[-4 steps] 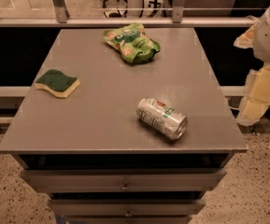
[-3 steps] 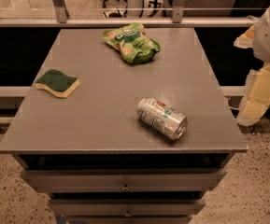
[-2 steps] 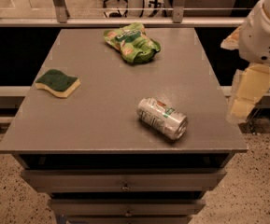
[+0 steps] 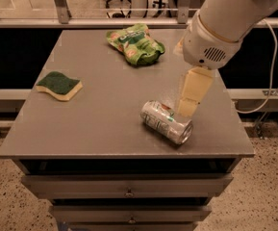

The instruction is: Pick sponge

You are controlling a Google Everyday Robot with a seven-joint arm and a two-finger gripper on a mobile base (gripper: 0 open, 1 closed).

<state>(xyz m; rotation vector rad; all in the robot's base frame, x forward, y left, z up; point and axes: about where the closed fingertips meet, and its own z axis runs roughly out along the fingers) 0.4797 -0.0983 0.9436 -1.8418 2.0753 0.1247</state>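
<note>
A grey table (image 4: 105,124), viewed from its near edge. The sponge (image 4: 59,84) — dark green top over pale yellow foam — lies flat near the table's left edge, with nothing touching it. 1 silver can (image 4: 166,121) lies on its side at the near right. The pale yellow end effector (image 4: 186,109) hangs just beside the can, well apart from the sponge; it is fully open. A green snack bag (image 4: 134,43) sits at the far middle.

Grey table (image 4: 105,114): sponge (image 4: 59,85), snack bag (image 4: 134,44), can (image 4: 166,122); jaws seemingly over can.
</note>
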